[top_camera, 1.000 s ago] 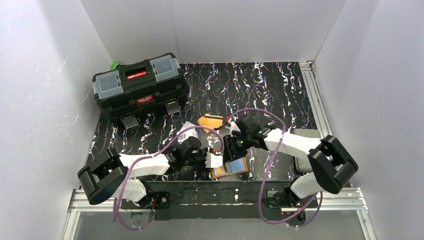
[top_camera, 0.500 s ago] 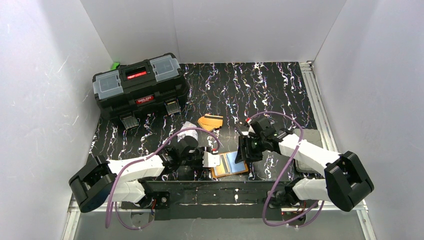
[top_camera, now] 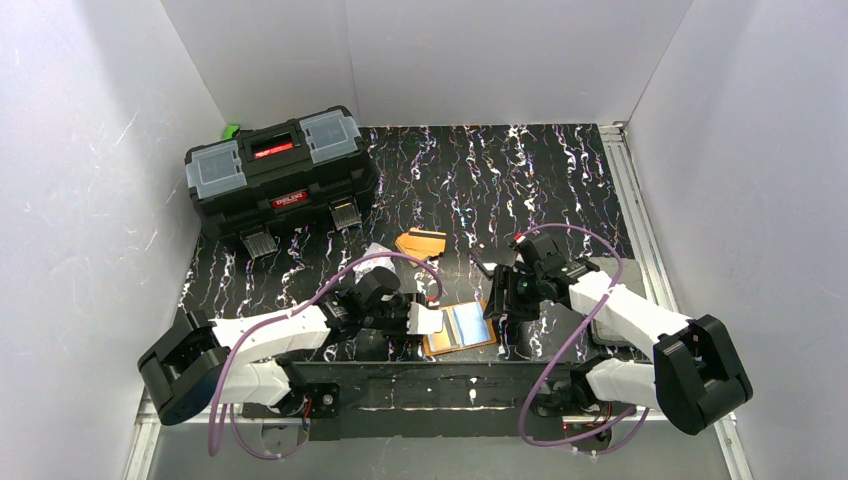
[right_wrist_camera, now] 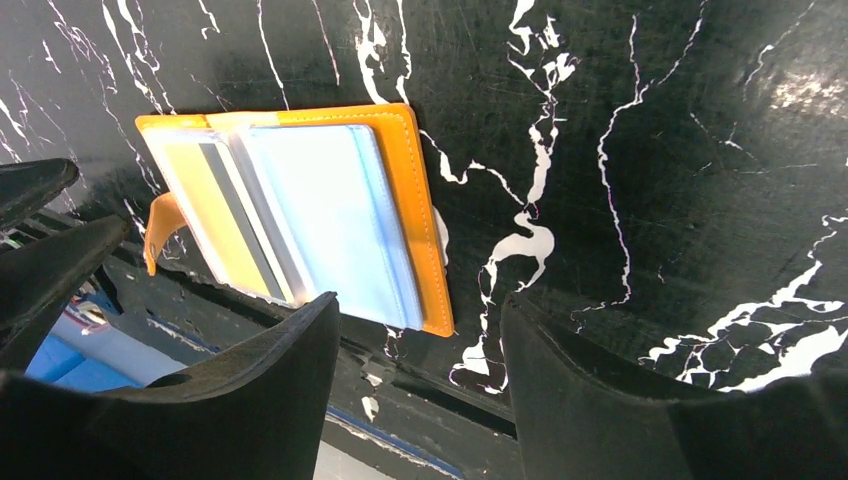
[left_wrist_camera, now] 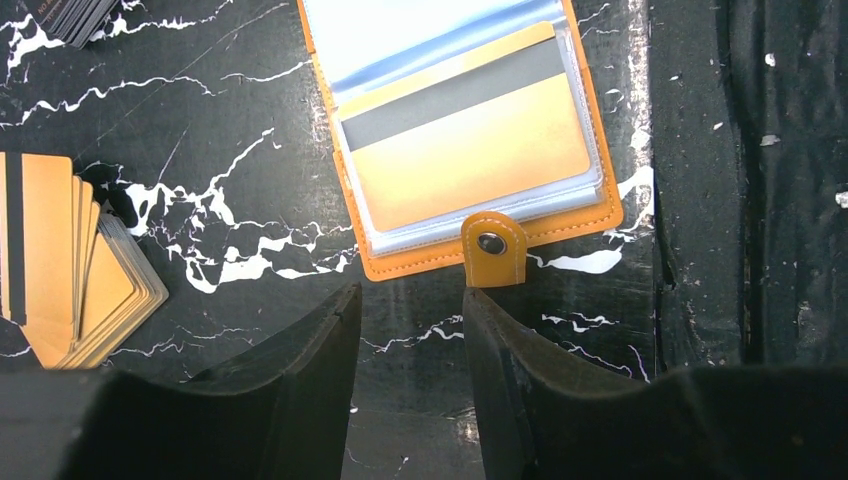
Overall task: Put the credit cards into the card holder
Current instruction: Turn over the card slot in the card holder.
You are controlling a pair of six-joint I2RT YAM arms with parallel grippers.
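The orange card holder [top_camera: 461,328] lies open near the table's front edge, its clear sleeves up. One orange credit card [left_wrist_camera: 465,140] with a dark stripe sits in a sleeve, above the snap tab [left_wrist_camera: 492,250]. My left gripper [left_wrist_camera: 410,300] stands open just short of the tab, holding nothing. My right gripper [right_wrist_camera: 418,310] is open beside the holder's [right_wrist_camera: 300,215] right edge, also holding nothing. A fan of orange credit cards [left_wrist_camera: 70,260] lies to the left on the table, behind the holder in the top view [top_camera: 420,243]. Pale cards [top_camera: 375,255] lie beside them.
A big black toolbox [top_camera: 280,170] stands at the back left. A grey pad [top_camera: 612,325] lies under the right arm. A dark stack of cards [left_wrist_camera: 75,15] shows at the top left of the left wrist view. White walls enclose the table.
My right gripper has drawn back to the right, off the card holder, and its jaws have spread wider. The left gripper has stayed by the snap tab and opened slightly.
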